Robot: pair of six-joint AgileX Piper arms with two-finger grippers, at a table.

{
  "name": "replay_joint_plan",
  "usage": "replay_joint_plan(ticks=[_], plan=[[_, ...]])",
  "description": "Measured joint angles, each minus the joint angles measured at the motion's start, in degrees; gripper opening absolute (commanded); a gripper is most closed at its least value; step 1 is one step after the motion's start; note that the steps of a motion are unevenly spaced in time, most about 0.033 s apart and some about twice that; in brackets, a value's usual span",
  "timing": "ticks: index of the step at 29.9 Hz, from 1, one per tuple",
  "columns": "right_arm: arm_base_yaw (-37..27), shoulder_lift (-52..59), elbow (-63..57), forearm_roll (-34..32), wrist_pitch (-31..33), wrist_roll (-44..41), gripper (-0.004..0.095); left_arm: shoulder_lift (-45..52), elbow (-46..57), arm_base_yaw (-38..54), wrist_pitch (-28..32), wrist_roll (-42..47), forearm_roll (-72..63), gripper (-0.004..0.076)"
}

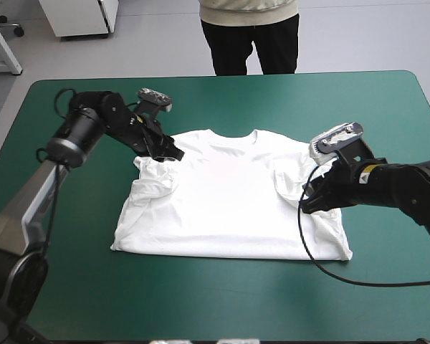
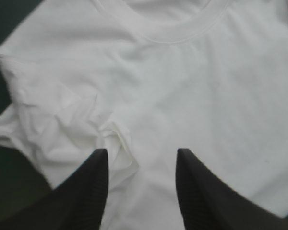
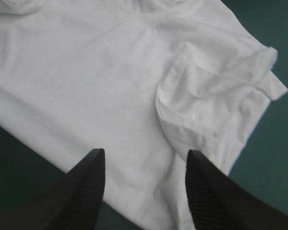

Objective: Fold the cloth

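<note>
The T-shirt [image 1: 226, 204] lies spread flat in the middle of the bench [image 1: 387, 107], collar toward the far edge, both sleeves rumpled inward. The left pincer [image 2: 140, 152] and right pincer [image 3: 145, 152] hover over those sleeves, fingers spread. The fold seems barely started; next, each pincer likely needs to descend and pinch cloth.

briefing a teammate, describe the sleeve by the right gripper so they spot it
A white T-shirt lies flat on the teal-green table, collar toward the far edge. This sleeve lies by the right gripper, folded inward and rumpled, unlike the smooth chest.
</note>
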State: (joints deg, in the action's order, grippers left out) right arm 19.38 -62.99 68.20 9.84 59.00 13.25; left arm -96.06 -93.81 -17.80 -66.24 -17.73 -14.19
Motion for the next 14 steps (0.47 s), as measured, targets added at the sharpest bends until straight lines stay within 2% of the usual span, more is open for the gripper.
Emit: replay_joint_plan(ticks=[5,8,14], plan=[[0.0,4.0,-3.1,-8.1,4.6,-7.5,0.0496,11.3,3.6,0.0,-3.1,3.5,6.8,0.0334],[0.0,7.0,-8.1,-10.3,3.4,-10.9,0.0496,17.3,12.2,0.0,-3.1,6.8,10.5,0.0334],[0.0,13.4,-18.4,-12.2,1.6,-15.9,0.0496,26.5,31.6,0.0,2.1,14.0,15.0,0.0335]])
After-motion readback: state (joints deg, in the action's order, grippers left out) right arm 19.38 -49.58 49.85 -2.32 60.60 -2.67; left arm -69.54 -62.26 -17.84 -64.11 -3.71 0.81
